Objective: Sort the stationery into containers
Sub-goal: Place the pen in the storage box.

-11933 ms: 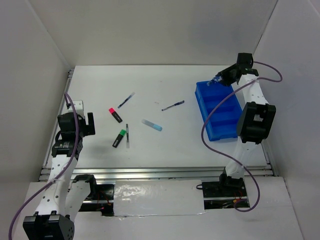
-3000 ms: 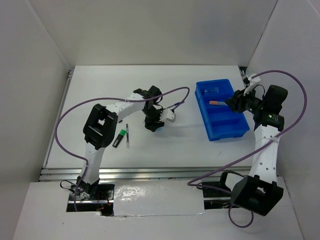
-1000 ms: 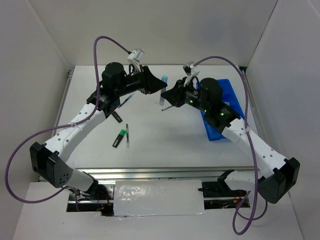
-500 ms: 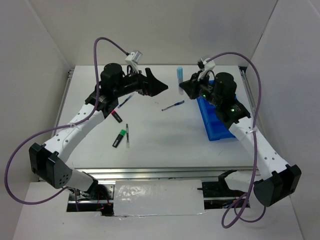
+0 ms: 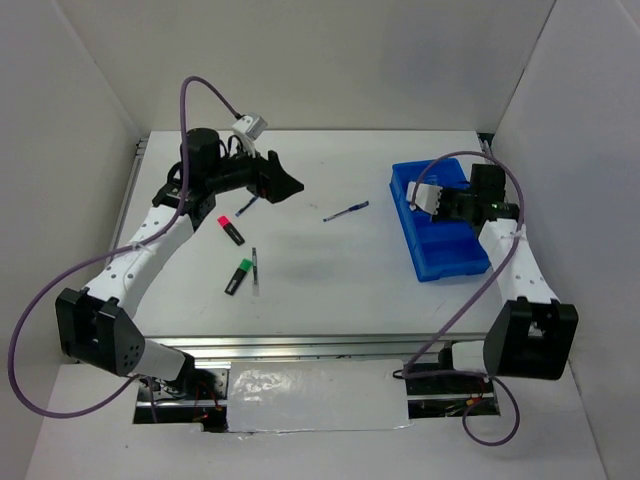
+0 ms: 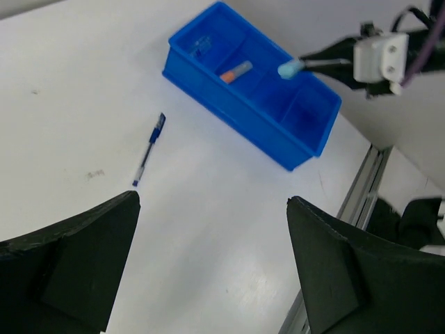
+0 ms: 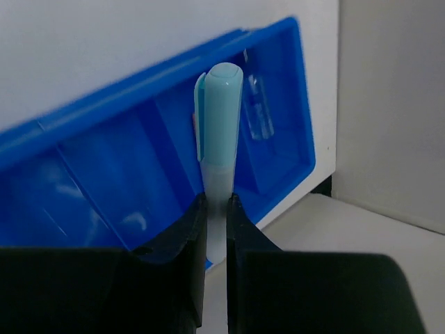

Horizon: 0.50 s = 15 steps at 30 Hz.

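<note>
One light-blue marker (image 7: 217, 132) in right hand (image 7: 215, 212), over tray (image 7: 104, 167)

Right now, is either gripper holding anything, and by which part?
Right gripper pinches the light-blue marker by its pale barrel, cap end free. Left gripper open, empty.

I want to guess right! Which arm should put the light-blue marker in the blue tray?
Right. The right gripper holds the light-blue marker over the blue tray; the left gripper is open and empty.
</note>
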### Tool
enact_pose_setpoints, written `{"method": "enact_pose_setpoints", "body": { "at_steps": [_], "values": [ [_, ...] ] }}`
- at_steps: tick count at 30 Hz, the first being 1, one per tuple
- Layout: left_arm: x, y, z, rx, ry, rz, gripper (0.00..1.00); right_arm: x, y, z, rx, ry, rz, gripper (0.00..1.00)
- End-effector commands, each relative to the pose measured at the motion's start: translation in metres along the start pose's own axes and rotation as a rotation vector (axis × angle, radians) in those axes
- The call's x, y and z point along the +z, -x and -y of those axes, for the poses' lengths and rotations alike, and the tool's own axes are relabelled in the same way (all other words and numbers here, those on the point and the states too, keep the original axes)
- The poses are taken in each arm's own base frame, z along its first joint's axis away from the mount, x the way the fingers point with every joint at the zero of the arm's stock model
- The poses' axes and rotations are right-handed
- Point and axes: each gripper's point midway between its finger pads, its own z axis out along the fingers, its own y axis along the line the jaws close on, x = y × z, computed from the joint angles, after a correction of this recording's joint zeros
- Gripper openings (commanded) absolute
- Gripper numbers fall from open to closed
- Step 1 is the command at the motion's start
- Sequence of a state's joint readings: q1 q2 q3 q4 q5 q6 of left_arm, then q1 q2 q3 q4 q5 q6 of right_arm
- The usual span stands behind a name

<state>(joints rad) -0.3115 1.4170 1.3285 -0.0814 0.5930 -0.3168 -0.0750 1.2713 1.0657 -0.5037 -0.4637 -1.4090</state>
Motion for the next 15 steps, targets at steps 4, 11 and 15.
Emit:
{"method": "enact_pose_setpoints", "body": {
  "at_steps": [4, 11, 15],
  "values": [
    [-0.003, -0.023, 0.000, 0.079, -0.130, -0.089, 0.99, 0.016, -0.064, 0.013, -0.370, 0.079, -0.143, 0.01],
    [-0.002, -0.045, -0.022, 0.028, -0.065, -0.128, 0.99, 0.043, -0.090, 0.044, -0.459, 0.102, -0.193, 0.03],
    [-0.002, -0.053, -0.042, 0.007, 0.020, -0.163, 0.99, 0.062, -0.102, 0.052, -0.500, 0.120, -0.209, 0.06]
  ]
}}
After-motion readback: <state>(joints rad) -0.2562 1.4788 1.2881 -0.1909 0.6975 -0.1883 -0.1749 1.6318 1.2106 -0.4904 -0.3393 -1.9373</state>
